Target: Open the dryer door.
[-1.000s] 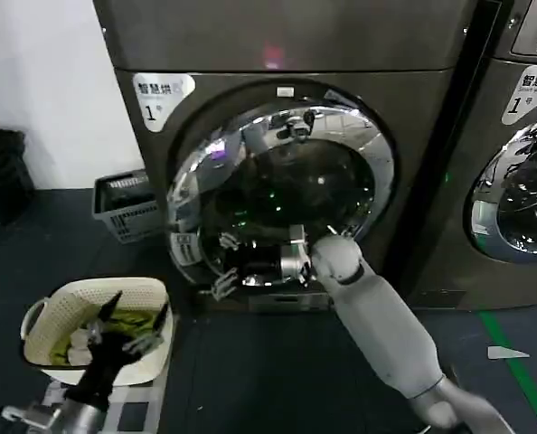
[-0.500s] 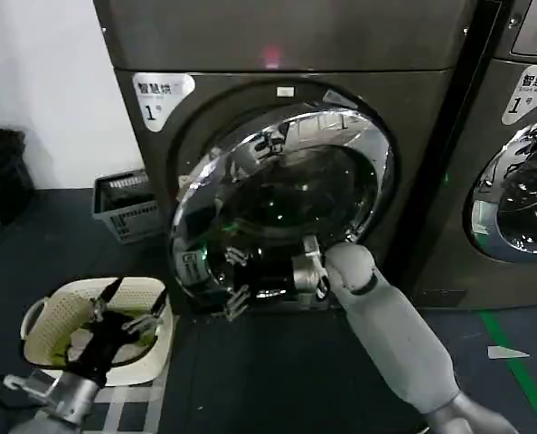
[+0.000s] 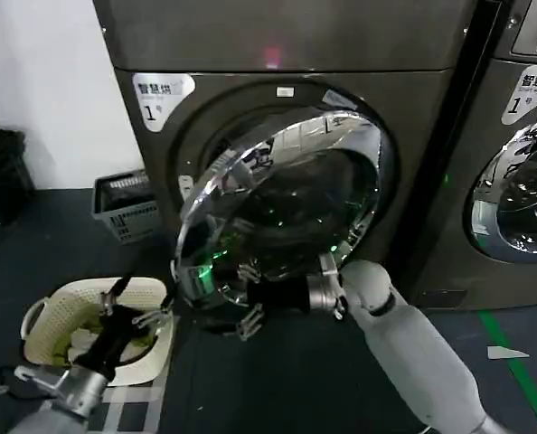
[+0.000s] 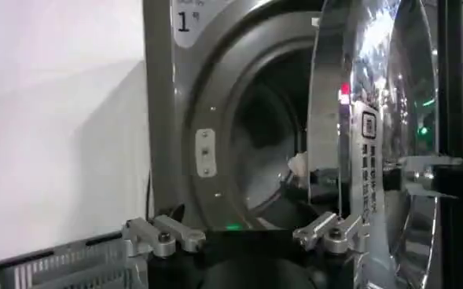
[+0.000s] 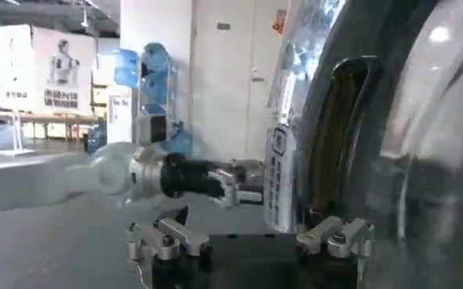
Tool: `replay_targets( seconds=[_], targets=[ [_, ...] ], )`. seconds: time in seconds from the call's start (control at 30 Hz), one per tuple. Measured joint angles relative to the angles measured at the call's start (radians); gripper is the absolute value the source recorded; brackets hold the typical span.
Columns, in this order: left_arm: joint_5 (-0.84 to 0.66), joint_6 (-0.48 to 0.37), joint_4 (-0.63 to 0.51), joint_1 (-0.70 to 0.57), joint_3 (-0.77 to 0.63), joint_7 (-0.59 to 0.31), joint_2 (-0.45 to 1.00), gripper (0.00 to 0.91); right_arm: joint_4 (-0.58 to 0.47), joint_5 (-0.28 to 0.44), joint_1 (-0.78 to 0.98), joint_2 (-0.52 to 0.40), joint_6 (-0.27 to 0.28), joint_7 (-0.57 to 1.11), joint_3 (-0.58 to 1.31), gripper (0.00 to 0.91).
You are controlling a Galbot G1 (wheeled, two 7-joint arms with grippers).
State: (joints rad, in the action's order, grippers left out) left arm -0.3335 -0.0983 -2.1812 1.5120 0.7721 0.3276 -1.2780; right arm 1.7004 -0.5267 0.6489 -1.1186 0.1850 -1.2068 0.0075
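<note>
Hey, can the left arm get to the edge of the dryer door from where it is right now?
Probably yes. The left gripper hangs open over the laundry basket, below and left of the dryer door. Nothing stands between them, and the door's free edge has swung out toward it. The right gripper is already at the door's lower rim.

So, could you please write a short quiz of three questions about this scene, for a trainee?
1. True or false: the dryer door is fully shut.
2. Choose one. The right hand is at: A) the door's lower rim; B) the panel above the door; C) the second machine's door.
3. Fill in: the left hand hovers, fingers open, over a white laundry ____ on the floor.

Key
1. False: the door stands ajar and the left wrist view looks into the drum opening.
2. A
3. basket
</note>
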Motion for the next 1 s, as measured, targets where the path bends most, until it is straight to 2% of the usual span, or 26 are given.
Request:
replay_targets(
  seconds=[0.37,0.63,1.0],
  targets=[
    [-0.017,-0.012,-0.006,-0.018,-0.024,0.001,0.03,0.907,0.05,-0.035,0.057,0.066,-0.016,-0.126,0.039,0.907],
    [-0.149,-0.051,0.036,-0.084,-0.068,0.031,0.114,0.907,0.072,-0.033,0.099,0.098,-0.021,-0.183,0.064,0.907],
    [-0.318,0.07,0.141,-0.224,-0.211,0.187,0.292,0.907,0.062,-0.007,0.154,0.115,-0.053,-0.236,0.137,0.907]
  ],
)
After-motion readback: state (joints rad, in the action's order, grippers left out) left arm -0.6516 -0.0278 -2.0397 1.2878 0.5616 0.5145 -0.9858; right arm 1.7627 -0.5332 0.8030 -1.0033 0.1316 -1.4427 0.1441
